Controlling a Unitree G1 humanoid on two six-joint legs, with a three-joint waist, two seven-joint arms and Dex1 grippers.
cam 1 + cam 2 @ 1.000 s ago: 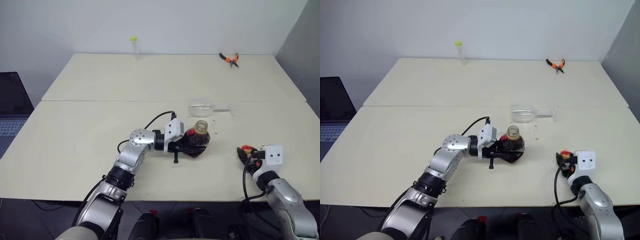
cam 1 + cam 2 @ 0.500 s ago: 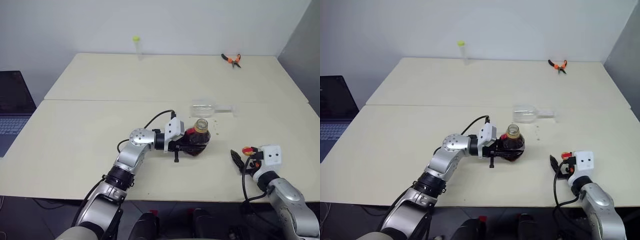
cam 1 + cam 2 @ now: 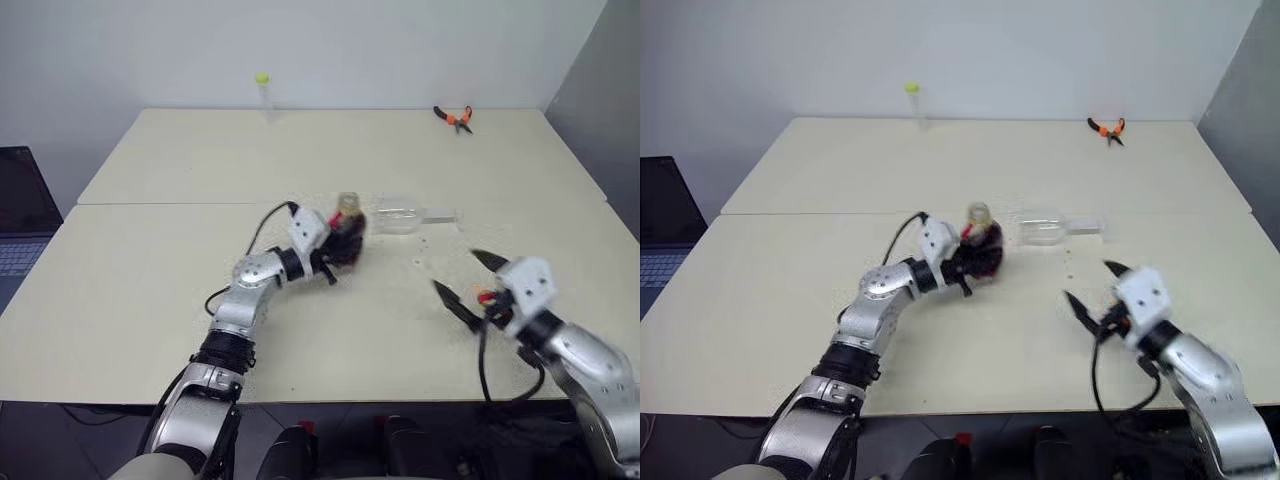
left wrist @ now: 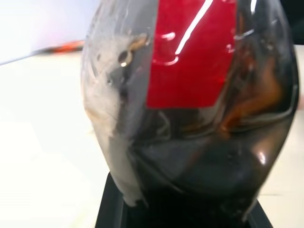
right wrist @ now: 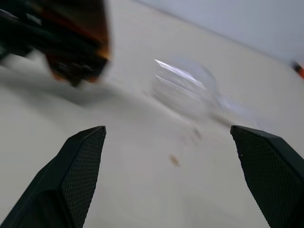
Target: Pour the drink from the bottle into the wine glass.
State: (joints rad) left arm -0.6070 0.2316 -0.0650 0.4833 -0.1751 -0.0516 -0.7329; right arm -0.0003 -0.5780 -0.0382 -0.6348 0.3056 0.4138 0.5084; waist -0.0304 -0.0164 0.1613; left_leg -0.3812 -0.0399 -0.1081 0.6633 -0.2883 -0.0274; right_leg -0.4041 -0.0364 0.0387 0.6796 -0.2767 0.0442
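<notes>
At frame centre we see the bottle (image 3: 345,236) of dark drink (image 4: 209,156), uncapped, clamped in our left gripper (image 3: 335,243) above the table (image 3: 150,290). The wine glass (image 3: 402,216) lies on its side just right of it; lower right, our right gripper (image 3: 470,278) gapes empty.

Cream counter (image 3: 150,260); clear bottle (image 3: 345,238) with red label, dark brown drink (image 4: 209,156); clear wine glass (image 3: 400,216); orange-handled pliers (image 3: 453,117); yellow-topped tube (image 3: 263,90); black pincer fingers (image 5: 71,180) with fine mesh pattern.
</notes>
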